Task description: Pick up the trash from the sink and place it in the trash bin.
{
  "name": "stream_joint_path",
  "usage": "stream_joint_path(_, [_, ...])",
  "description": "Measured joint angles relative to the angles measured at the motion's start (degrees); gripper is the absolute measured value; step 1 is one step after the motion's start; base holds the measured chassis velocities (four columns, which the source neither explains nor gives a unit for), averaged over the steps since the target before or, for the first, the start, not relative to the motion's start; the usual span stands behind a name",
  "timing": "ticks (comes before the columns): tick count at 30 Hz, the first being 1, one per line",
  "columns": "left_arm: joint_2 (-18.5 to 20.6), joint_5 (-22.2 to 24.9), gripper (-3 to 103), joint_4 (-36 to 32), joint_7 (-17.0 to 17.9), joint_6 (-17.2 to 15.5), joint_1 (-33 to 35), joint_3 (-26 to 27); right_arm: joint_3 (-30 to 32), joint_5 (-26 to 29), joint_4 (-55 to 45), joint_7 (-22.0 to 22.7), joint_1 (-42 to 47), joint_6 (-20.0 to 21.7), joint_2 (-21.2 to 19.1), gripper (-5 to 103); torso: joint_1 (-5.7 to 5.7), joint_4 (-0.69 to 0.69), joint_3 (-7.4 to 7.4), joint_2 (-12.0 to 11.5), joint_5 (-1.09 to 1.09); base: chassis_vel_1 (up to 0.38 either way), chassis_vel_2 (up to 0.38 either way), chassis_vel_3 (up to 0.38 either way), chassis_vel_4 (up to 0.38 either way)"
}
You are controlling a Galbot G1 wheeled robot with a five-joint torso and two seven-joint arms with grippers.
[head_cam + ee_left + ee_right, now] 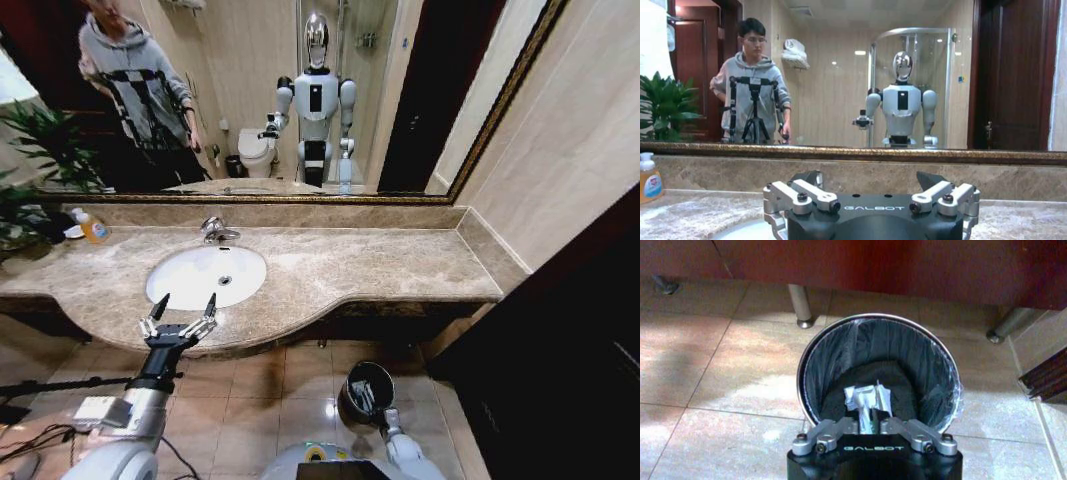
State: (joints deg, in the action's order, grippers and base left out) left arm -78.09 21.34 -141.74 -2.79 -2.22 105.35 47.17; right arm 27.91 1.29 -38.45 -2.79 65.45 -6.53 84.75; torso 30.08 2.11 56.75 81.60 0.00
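The white oval sink is set in the marble counter under a chrome faucet. My left gripper hovers open at the counter's front edge, just in front of the basin, with nothing between its fingers. On the floor below stands the round dark trash bin with a shiny rim. My right gripper hangs over the bin's opening, shut on a piece of trash, a crumpled white packet that dangles inside the bin's mouth.
An orange-yellow soap bottle stands at the counter's back left, near a plant. A large mirror runs behind the counter. Chrome counter legs rise behind the bin. Cables and a stand lie on the tiled floor at left.
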Motion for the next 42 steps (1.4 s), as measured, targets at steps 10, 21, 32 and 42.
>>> stream_joint_path(10, [0.0,0.0,100,0.0,0.0,0.0,0.0,0.0,0.2,-0.5,-2.7,0.2,1.9,-1.1,-0.1,53,0.0,0.0,0.0,0.0,0.0,0.0,0.0,0.0,0.0])
stream_joint_path(21, [0.0,0.0,100,0.0,0.0,0.0,0.0,0.0,0.7,0.5,-14.7,2.4,8.6,-0.8,-0.5,91,0.0,0.0,0.0,0.0,0.01,0.0,0.0,0.0,0.0])
stream_joint_path(32, [0.0,0.0,100,0.0,0.0,0.0,0.0,0.0,2.4,2.3,-37.7,9.5,18.2,-5.5,-0.8,100,0.0,0.01,-0.01,0.0,0.0,0.0,0.0,0.0,0.0])
stream_joint_path(42, [0.0,0.0,100,0.0,0.0,0.0,0.0,0.0,2.2,4.1,-65.6,10.3,31.2,-3.9,-0.1,100,0.0,0.0,0.0,0.0,0.01,0.0,0.0,0.0,0.0])
